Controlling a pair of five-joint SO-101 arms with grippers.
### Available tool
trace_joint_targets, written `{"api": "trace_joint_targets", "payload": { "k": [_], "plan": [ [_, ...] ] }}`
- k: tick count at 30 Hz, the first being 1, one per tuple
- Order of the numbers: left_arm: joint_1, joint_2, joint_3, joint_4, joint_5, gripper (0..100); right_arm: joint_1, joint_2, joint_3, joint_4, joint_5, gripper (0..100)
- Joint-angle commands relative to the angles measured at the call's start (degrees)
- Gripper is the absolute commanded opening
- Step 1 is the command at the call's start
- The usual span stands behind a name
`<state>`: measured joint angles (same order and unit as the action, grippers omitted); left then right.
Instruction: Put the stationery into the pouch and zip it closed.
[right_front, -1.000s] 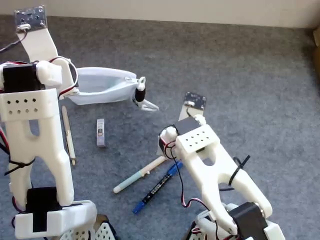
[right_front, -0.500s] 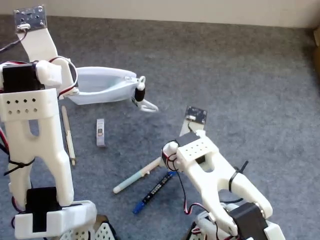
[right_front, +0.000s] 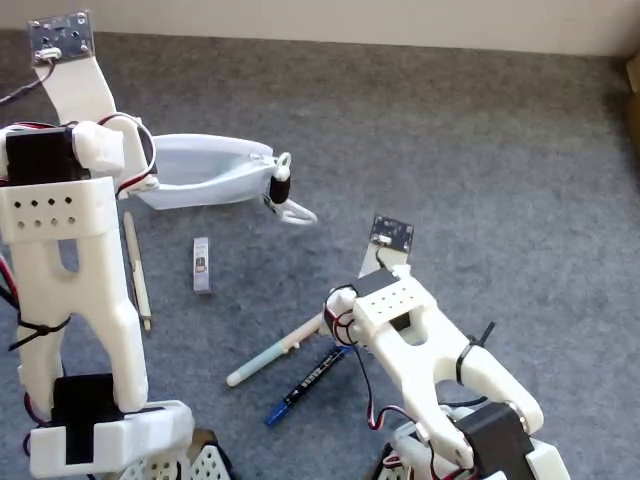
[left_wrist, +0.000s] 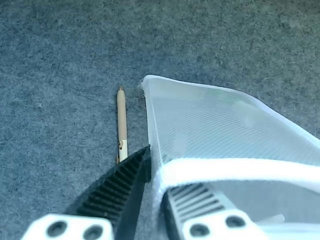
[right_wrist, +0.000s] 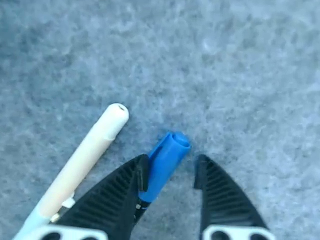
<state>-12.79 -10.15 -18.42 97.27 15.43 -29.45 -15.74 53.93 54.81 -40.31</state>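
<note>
Left pincer (left_wrist: 156, 170) clamps the pouch (right_front: 205, 172) by its rim; contents unclear. Well apart from the pouch, the half-open right pincer (right_wrist: 171, 161) has dropped astride the pen (right_wrist: 172, 142).

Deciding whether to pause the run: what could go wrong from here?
The right pincer straddles only the cap end of the blue-capped black marker, so closing may pivot it loose. The cream pen lies alongside and could get nudged. The left pincer holds the white mesh pouch by its rim, which might slip.
</note>
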Motion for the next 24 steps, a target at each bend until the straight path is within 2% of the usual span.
{"api": "trace_joint_targets", "payload": {
  "k": [1,4,15,24],
  "plan": [
    [-0.1,-0.5,-0.5,-1.3,0.4,1,0.4,5.0,-0.3,-0.4,2.8,2.1],
    [-0.1,-0.5,-0.5,-1.3,0.4,1,0.4,6.2,-0.5,1.1,7.1,0.5],
    [-0.2,-0.5,-0.5,-1.3,0.4,1,0.4,-8.5,-0.5,8.4,7.5,0.5],
    [0.0,-0.5,-0.6,-1.3,0.4,1,0.5,-21.8,-0.5,8.7,7.6,0.5]
  ]
}}
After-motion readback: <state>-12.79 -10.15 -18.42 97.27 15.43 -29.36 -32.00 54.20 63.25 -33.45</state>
